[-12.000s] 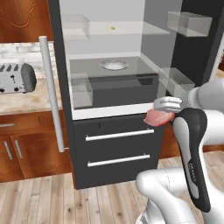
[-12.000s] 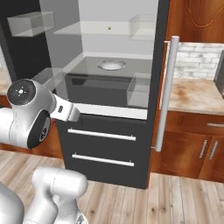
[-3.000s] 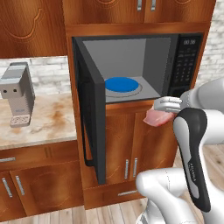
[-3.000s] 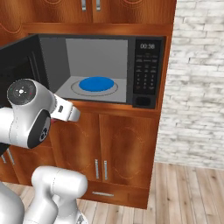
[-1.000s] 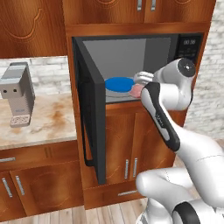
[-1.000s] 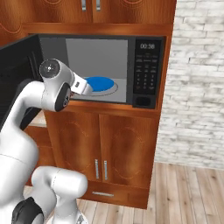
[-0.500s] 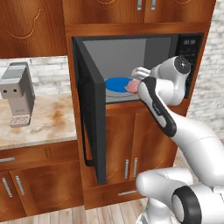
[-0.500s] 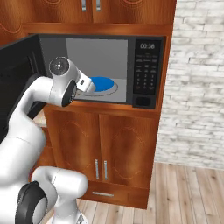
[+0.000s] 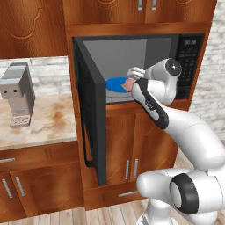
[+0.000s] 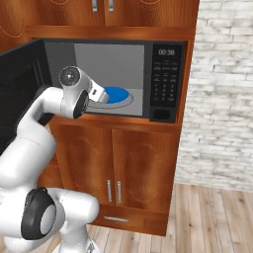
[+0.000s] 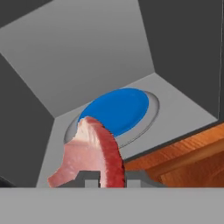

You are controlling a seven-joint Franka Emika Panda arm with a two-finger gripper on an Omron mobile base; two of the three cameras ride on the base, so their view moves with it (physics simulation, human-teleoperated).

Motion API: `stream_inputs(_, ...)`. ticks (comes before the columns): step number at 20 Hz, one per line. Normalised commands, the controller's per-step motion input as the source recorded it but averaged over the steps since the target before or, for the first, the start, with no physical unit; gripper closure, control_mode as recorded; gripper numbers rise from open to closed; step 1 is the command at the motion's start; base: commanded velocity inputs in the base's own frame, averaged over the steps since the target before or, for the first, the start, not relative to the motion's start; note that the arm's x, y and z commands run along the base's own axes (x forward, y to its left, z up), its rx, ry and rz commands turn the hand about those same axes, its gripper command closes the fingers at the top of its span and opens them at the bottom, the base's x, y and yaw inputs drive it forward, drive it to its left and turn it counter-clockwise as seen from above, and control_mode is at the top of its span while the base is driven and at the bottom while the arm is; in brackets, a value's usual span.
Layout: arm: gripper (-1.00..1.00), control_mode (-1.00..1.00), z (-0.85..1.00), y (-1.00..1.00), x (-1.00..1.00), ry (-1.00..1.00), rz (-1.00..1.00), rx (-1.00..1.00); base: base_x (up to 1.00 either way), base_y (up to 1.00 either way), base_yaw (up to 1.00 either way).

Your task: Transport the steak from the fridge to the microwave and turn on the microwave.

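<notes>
A: Where's the steak (image 11: pixel 89 154) rn?

B: Clamped in the gripper (image 11: pixel 101 178), jaws closed on its near edge. It's at the microwave (image 10: pixel 118 79) mouth, just short of the blue plate (image 11: pixel 117 110) inside, hanging over the front lip of the cavity, not on the plate yet.

A: How's it gonna handle?

B: Prob light and soft. In the hand view it stands up from the fingers w/ the top curling over to one side, so it looks floppy, not stiff. Raw meat, so I'd guess slick too, could slide out if jolted.

A: Grip ok?

B: Edge pinch, most of the slab is free past the jaws. Fine for a short carry imo. No fragility worry; dropping it flat on the plate should be enough.

A: Door?

B: Microwave door (image 9: pixel 90 114) swung wide to the left, keypad (image 10: pixel 164 84) on the right.
</notes>
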Motion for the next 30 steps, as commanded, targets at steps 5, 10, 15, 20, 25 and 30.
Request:
stream_inputs(5,1.0,-1.0,-0.08,0.0,0.32,0.0,-0.01,0.0,0.0,0.0,0.0)
stream_inputs(10,1.0,-1.0,-0.02,0.0,0.41,0.0,0.0,0.0,0.0,0.0,0.0)
stream_inputs(15,1.0,-1.0,-0.09,0.0,0.43,0.02,0.0,0.0,0.0,0.0,0.0)
stream_inputs(20,1.0,-1.0,-0.19,0.0,0.31,0.01,0.0,0.0,0.0,0.0,0.0)
stream_inputs(25,1.0,-1.0,-0.11,0.0,0.34,0.04,0.0,0.0,0.0,0.0,0.0)
stream_inputs(30,1.0,-1.0,-0.07,0.0,0.32,0.07,0.0,0.0,0.0,0.0,0.0)
